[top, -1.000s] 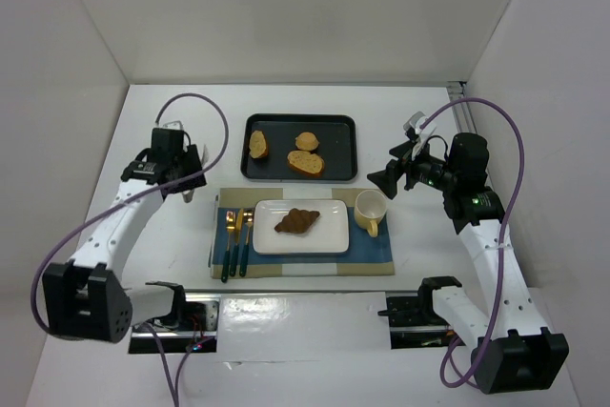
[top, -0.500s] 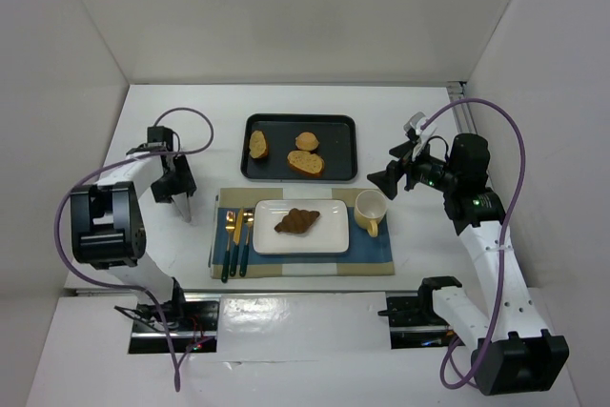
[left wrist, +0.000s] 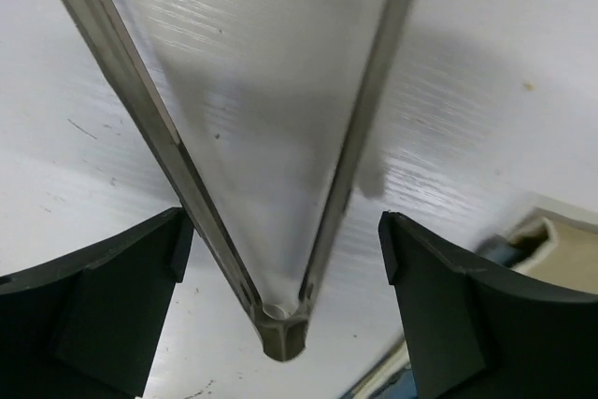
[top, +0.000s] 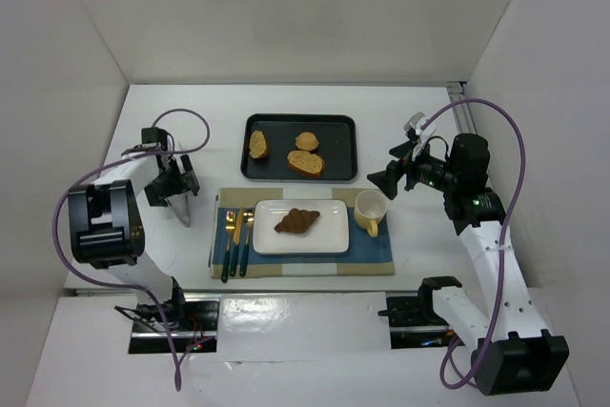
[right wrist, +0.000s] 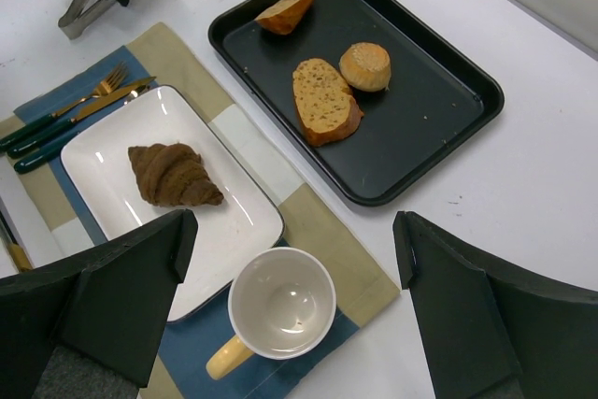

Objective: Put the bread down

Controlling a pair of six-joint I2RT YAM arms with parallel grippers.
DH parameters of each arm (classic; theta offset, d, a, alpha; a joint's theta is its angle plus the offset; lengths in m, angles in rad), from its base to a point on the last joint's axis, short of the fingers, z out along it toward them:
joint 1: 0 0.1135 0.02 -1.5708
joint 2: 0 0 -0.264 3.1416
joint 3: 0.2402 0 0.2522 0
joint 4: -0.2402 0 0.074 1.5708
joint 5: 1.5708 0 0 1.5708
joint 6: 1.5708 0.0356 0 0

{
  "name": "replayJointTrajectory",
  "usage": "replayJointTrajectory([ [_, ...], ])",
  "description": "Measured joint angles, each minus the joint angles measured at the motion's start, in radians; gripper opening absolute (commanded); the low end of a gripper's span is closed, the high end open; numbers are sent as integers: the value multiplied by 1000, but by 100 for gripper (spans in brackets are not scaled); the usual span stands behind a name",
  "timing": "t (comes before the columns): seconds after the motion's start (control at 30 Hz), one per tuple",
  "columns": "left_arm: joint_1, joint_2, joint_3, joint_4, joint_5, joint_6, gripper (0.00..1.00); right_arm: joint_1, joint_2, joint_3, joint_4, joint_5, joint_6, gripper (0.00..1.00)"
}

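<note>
The bread, a small dark brown croissant [top: 297, 221], lies on the white rectangular plate [top: 324, 238] on the placemat; it also shows in the right wrist view [right wrist: 174, 175]. My left gripper [top: 175, 185] is far left of the plate, open and empty. It hangs low over metal tongs [left wrist: 280, 315] that lie on the table, with the tongs' hinge between its spread fingers [left wrist: 103, 310]. My right gripper [top: 386, 178] is open and empty. It is raised just above and behind the cup [right wrist: 280, 306], to the right of the plate.
A black tray [top: 338, 164] behind the placemat holds two golden toasted bread slices [top: 307, 161] and a round bun. A white cup with a yellow handle [top: 370, 212] stands right of the plate. A fork and knife [top: 234, 240] lie left of it. The tongs [top: 183, 212] lie left of the placemat.
My left arm has folded back to the left, and its gripper has come down over the tongs and turned a little. The right arm and the croissant have not moved.
</note>
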Motion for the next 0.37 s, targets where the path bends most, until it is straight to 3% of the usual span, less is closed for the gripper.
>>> replayJointTrajectory([
  [0.23,-10,-304,-67,25,100,-27,100,0,27,16,-3,21,37,100],
  [0.37,-84,-525,-109,58,146,-30,100,0,51,23,-1,66,93,100],
])
